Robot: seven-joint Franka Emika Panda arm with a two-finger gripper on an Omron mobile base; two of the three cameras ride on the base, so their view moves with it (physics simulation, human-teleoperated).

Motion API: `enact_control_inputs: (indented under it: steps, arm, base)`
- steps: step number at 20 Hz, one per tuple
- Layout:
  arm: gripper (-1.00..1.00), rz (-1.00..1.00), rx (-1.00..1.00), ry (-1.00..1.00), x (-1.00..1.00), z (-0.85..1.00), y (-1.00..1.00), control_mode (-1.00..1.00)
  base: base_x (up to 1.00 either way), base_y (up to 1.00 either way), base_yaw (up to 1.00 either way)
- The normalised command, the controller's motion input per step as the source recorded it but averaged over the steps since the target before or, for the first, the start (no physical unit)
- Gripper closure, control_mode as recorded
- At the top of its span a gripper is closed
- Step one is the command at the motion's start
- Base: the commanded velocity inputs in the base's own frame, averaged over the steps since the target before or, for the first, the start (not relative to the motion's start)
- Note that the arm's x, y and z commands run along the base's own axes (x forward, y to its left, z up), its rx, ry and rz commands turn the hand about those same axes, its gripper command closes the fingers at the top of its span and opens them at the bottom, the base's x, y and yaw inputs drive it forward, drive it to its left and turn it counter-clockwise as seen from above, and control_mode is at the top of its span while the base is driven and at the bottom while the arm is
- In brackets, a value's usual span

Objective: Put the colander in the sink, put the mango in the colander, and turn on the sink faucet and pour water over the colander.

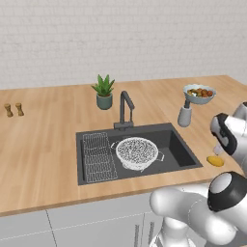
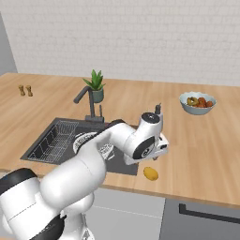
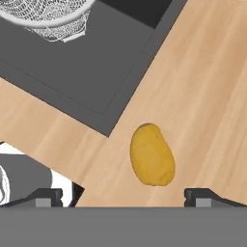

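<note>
Mango [image 3: 152, 154] lies on the wooden counter [image 1: 43, 140] just beside the right-hand rim of the sink [image 1: 181, 147], near the counter's front edge, and nothing holds it. The colander [image 1: 137, 152] already sits inside the sink, below the sink faucet [image 1: 125, 109], so the step in hand looks like the pick-up of the fruit.

The gripper [image 3: 123, 197] hangs above the counter on the same side of the sink, with the mango close under it. In the hand view the two dark fingertips [image 3: 44, 197] stand far apart at the bottom, spread well wider than the fruit, and grip nothing. The mango sits between their lines but ahead of them, a little toward the right tip. Its long axis runs roughly away from the hand, slightly slanted, so the fingers would close across its narrow width. By my judgement the hand needs to go forward slightly and then down before closing; a rounded fruit may roll if one finger touches first.
</note>
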Motion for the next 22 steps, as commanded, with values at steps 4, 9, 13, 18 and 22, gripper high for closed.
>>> enact_control_inputs:
  steps: [4,9,13,18,22]
  arm:
    - [-1.0,-0.03,-0.06,0.12,0.0,-0.15,0.0,-1.0]
    - [-1.0,0.0,0.0,0.06,-0.03,-0.16,-0.11,-1.0]
    - [-1.0,0.0,0.0,0.07,0.0,-0.21,-0.14,-1.0]
    - [-1.0,0.0,0.0,0.01,0.01,-0.23,-0.17,-1.0]
    - [-1.0,0.01,0.0,0.0,0.16,-0.2,-0.07,-1.0]
  base:
    - [0.0,0.0,0.0]
    - [0.0,0.0,0.0]
    - [0.0,0.0,0.0]
    - [0.0,0.0,0.0]
    - [0.0,0.0,0.0]
